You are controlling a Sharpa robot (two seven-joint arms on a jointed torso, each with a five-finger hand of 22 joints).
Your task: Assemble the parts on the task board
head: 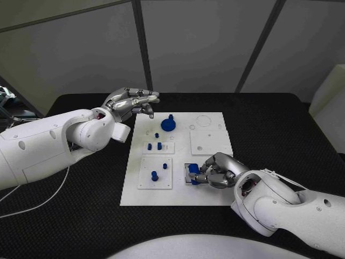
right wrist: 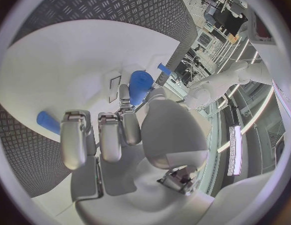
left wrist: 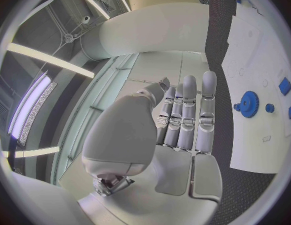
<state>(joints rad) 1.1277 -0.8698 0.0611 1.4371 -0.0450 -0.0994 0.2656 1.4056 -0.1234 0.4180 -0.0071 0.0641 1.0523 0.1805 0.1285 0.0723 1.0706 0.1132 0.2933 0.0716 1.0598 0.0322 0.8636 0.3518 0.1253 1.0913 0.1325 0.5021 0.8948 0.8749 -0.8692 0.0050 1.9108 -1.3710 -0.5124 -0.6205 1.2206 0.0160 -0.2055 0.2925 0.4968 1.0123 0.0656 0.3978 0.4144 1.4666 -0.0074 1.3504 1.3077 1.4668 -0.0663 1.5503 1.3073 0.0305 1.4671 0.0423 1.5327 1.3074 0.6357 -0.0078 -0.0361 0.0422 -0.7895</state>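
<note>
The white task board point(head: 153, 197) lies in the middle of the black table. My right hand point(head: 221, 171) is over the board's near right part and grips a short blue cylinder part point(head: 193, 171) between thumb and fingers; the right wrist view shows that part point(right wrist: 140, 85) at the fingertips above the board point(right wrist: 70, 60). My left hand point(head: 131, 101) hovers over the board's far left corner, fingers stretched out point(left wrist: 186, 115), holding nothing. A blue gear point(head: 168, 124) point(left wrist: 248, 104) stands on the board's far part. Small blue pegs point(head: 154, 145) stand mid-left, and another peg point(head: 154, 175) stands on the near left plate.
Raised white sub-plates point(head: 206, 143) sit on the board. Bare black table point(head: 281, 129) surrounds the board on all sides. A loose blue piece point(right wrist: 48, 121) lies near the board's edge beside my right hand. A white cable point(head: 40, 202) trails at the near left.
</note>
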